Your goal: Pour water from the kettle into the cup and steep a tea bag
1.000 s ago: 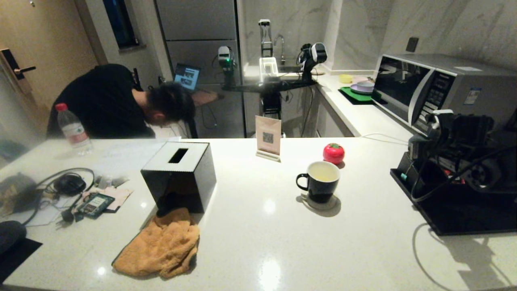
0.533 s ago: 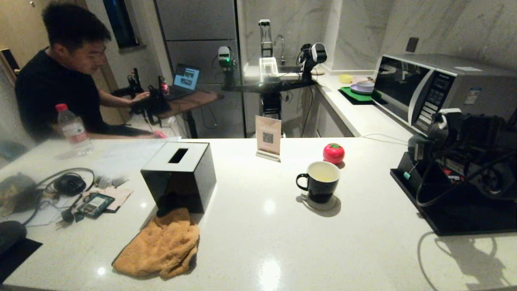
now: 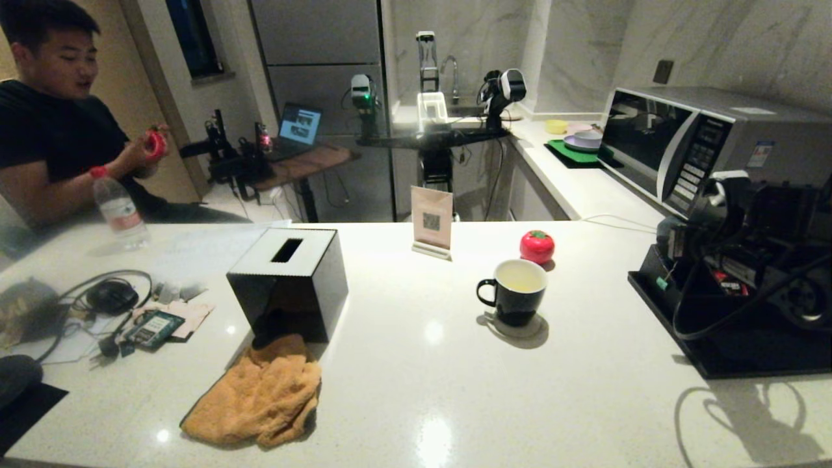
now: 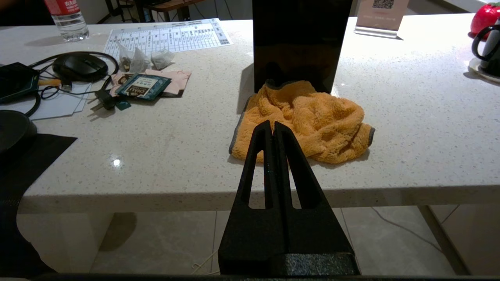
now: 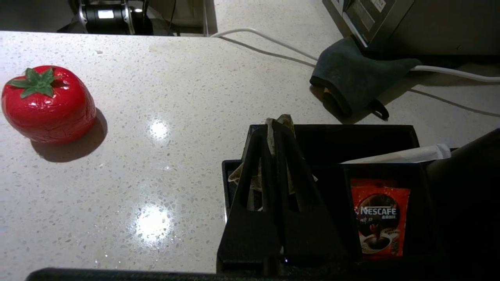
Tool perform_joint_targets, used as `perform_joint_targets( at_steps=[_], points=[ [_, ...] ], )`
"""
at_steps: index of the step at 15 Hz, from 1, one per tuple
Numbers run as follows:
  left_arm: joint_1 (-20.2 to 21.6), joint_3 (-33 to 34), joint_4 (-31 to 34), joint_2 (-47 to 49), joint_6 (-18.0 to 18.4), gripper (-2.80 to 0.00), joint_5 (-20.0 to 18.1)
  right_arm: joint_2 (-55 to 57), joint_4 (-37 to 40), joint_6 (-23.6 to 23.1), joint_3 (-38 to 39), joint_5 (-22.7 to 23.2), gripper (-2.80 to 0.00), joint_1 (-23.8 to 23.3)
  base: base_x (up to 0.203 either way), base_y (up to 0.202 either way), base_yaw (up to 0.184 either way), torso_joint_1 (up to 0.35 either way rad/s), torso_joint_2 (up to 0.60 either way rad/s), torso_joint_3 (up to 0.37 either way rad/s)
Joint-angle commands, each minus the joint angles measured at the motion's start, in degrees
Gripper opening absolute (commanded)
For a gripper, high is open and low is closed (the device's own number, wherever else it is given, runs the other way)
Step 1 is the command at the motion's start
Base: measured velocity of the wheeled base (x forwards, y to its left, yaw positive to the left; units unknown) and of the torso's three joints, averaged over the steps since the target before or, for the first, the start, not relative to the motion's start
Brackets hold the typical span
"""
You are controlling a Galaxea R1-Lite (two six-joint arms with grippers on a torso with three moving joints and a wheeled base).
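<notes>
Greyish-tan tea bag (image 5: pixel 287 120) pinched at right gripper (image 5: pixel 272 125) tips, above black tray (image 5: pixel 351 136).

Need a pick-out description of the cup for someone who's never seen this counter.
Start at the microwave on the right and come toward the middle of the white counter. There the cup stands alone on a small coaster, just in front of a red tomato-shaped ornament. It is the only mug: black outside, white inside, loop handle, pale liquid in it.
</notes>
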Motion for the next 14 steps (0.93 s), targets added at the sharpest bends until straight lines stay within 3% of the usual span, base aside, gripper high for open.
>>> perform_joint_targets(
  at_steps=[1,14],
  points=[
    [0.0,0.0,0.0,0.1,0.0,-2.80,0.0,-1.0,-0.3,0.0,0.2,0.0,-2.80,0.2,0.000,0.000,0.000,0.000,0.00,0.000],
    [0.0,0.0,0.0,0.1,0.0,-2.80,0.0,-5.2,-2.0,0.2,3.8,0.0,-2.80,1.7,0.000,0.000,0.000,0.000,0.00,0.000]
  ],
)
